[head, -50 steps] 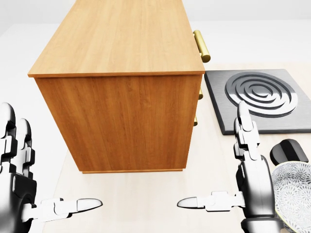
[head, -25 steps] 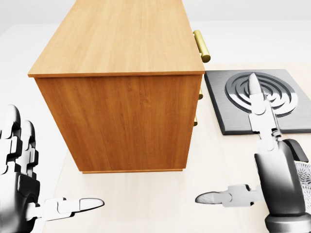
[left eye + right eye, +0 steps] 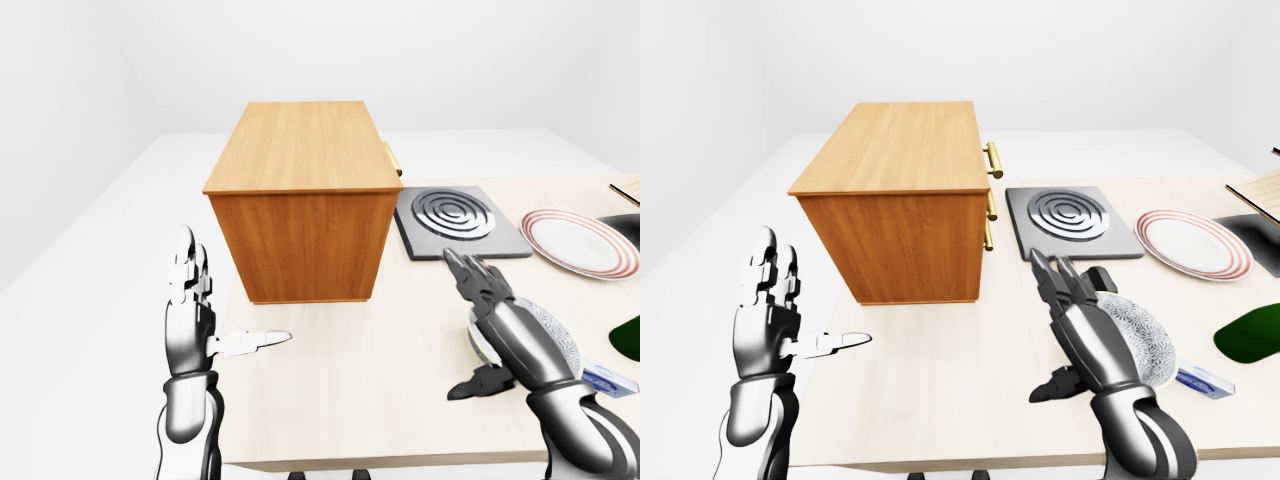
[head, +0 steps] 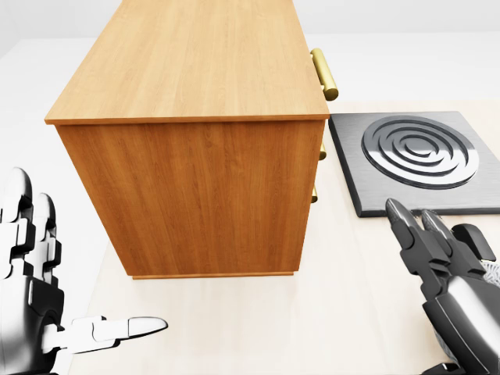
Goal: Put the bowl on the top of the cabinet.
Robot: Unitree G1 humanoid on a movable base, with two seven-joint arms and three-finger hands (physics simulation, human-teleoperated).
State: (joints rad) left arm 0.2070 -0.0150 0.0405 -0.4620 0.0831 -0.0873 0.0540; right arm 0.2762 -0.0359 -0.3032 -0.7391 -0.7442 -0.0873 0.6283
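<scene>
The patterned grey-white bowl (image 3: 1143,341) sits on the pale table to the right of the wooden cabinet (image 3: 300,235). The cabinet's flat top (image 3: 305,146) is bare. My right hand (image 3: 1058,325) is open, palm down, with its fingers spread over the bowl's left rim; the fingers do not close round it. In the head view the right hand (image 4: 437,262) hides almost all of the bowl. My left hand (image 3: 235,295) is open and upright, thumb pointing right, at the lower left of the cabinet.
A grey burner plate (image 3: 455,218) lies right of the cabinet, with a red-rimmed plate (image 3: 578,243) beyond it. A small black object (image 3: 1101,277) sits by the bowl. A dark green thing (image 3: 1250,335) and a small blue packet (image 3: 1205,382) lie at the right.
My right hand has swung from upright to palm down and moved right, over the bowl, which it now covers in the head view. The left hand has hardly moved.
</scene>
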